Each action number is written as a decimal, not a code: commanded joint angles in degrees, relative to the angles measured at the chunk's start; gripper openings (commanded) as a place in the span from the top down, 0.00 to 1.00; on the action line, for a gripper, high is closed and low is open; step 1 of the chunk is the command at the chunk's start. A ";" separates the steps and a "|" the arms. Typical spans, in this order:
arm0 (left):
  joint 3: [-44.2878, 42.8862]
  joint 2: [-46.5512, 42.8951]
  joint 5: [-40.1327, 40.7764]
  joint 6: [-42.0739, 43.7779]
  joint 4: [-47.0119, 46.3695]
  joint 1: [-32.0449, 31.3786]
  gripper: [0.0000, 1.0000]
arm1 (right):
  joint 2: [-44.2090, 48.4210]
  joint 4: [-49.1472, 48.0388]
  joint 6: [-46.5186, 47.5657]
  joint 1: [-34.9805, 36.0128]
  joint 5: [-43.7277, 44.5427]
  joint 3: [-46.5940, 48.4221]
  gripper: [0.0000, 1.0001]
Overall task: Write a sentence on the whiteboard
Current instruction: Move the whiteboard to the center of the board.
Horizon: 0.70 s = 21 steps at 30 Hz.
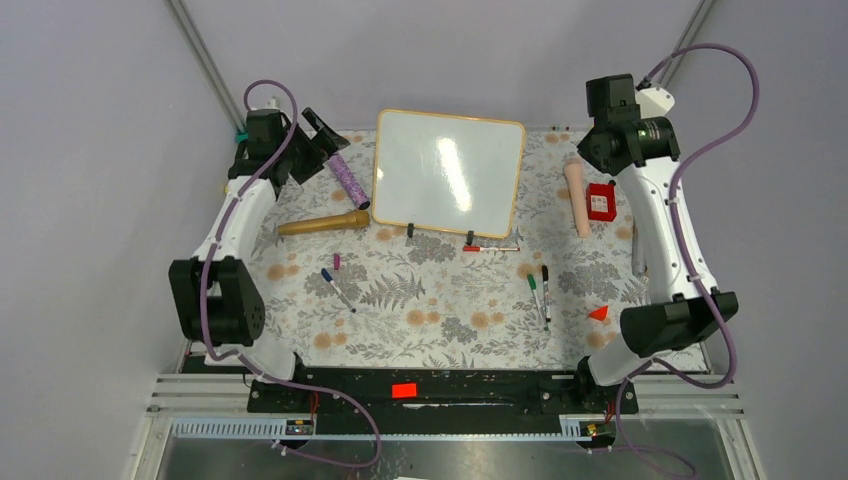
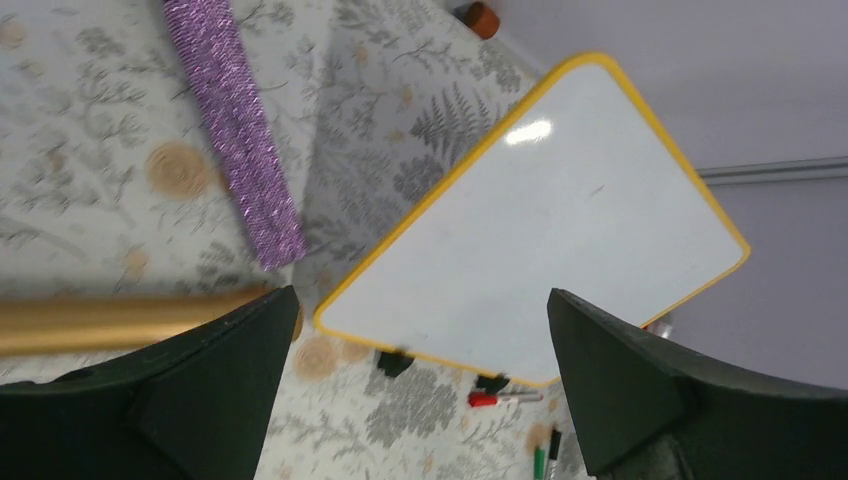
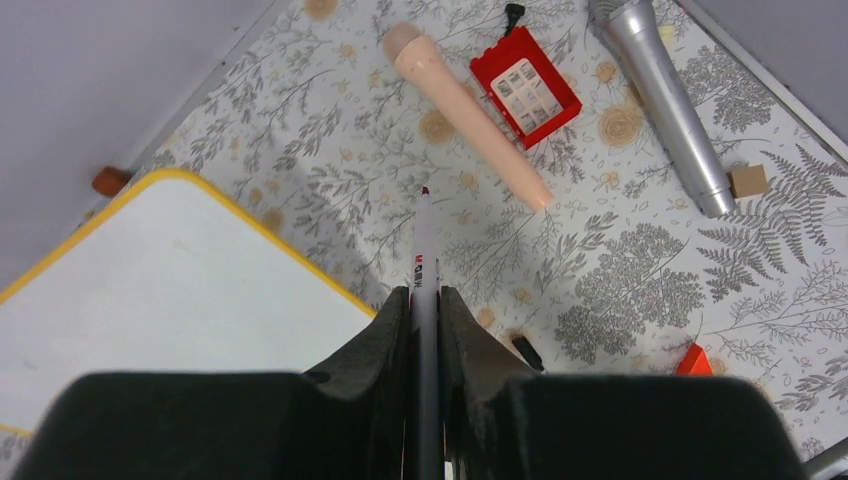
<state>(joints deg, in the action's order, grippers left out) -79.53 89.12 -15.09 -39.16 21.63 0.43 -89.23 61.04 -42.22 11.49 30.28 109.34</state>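
Note:
The whiteboard [image 1: 450, 170] stands tilted at the back middle of the table on two black feet. Its surface is blank and no sentence shows on it. It also shows in the left wrist view [image 2: 540, 230] and the right wrist view [image 3: 150, 290]. My left gripper [image 1: 325, 135] is open and empty, raised at the board's left side [image 2: 420, 292]. My right gripper [image 1: 592, 150] is raised right of the board and shut [image 3: 424, 292] on a white marker [image 3: 424, 235] with a dark red tip that points past the board's right edge.
A purple glitter cylinder [image 1: 349, 180] and a gold microphone [image 1: 325, 223] lie left of the board. A red marker [image 1: 490, 248], green and black markers [image 1: 540, 290] and a blue marker [image 1: 337, 288] lie in front. A peach microphone [image 1: 577, 198], red box [image 1: 600, 200] and silver microphone [image 3: 665, 100] lie right.

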 commanded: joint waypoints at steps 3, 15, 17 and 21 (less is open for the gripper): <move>-3.82 7.73 -10.58 -8.56 -17.87 2.52 0.02 | -3.08 -7.02 0.93 -3.22 -1.12 2.39 1.00; -10.85 26.25 -11.73 -21.36 -39.19 1.52 0.04 | -18.39 -16.25 -11.88 -9.95 -18.40 8.45 1.00; -13.87 29.35 -11.64 -21.47 -38.79 0.93 0.04 | -20.14 -19.56 -13.37 -9.97 -23.63 7.02 1.00; -19.99 36.81 -15.72 -24.58 -41.58 -0.04 0.04 | -22.40 -23.42 -15.96 -9.95 -28.20 3.87 1.00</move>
<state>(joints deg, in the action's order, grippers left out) -92.40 121.05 -25.96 -59.88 -12.05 1.50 -110.85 43.38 -53.71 1.19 9.06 114.34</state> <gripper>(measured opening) 0.962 0.175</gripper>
